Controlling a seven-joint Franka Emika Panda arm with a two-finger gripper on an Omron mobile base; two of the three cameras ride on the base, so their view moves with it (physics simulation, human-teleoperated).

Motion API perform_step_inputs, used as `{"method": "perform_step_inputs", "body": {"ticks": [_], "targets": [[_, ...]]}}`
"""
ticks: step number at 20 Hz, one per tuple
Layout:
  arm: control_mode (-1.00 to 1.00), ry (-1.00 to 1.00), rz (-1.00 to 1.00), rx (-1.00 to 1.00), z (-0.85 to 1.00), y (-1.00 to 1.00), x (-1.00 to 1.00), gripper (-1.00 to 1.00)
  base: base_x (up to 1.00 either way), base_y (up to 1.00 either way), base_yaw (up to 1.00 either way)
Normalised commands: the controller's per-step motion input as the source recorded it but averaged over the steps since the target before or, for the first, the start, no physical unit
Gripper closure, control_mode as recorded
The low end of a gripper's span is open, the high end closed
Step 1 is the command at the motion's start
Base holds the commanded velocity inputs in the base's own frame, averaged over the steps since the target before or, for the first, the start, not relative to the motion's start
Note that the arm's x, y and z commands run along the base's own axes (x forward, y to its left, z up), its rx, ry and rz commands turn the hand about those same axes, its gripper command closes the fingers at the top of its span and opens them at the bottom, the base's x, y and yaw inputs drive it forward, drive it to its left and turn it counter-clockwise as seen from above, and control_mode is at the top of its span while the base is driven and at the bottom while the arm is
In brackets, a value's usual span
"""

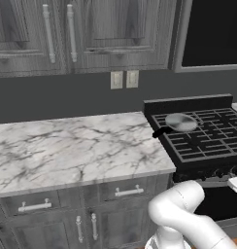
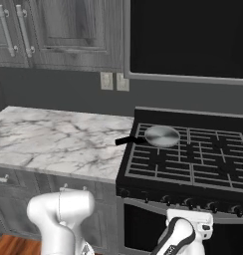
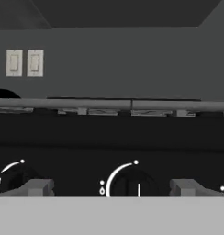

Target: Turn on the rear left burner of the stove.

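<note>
Stove (image 2: 188,164): black, just right of the marble counter (image 1: 67,146).
Rear left burner (image 2: 161,135): back left grate square, under a silver frying pan (image 1: 181,122).
Gripper (image 3: 111,188): fingers wide apart, gripping nothing, facing a front knob (image 3: 132,183) low before the stove.
Wall: two pale switches (image 3: 24,63).

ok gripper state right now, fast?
gripper: open, holding nothing; its fingers stand wide on either side of a stove knob, not touching it.
</note>
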Motion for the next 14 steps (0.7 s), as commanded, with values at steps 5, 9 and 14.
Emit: {"method": "perform_step_inputs", "body": {"ticks": [5,9,14], "targets": [[-1.0,0.0,0.0,0.01,-0.18,-0.11,0.22,-1.0,0.0,0.0,0.0],[-1.0,0.0,0.0,0.03,-0.13,-0.15,0.23,-1.0,0.0,0.0,0.0],[-1.0,0.0,0.0,0.03,-0.13,-0.17,0.19,-1.0,0.0,0.0,0.0]]}}
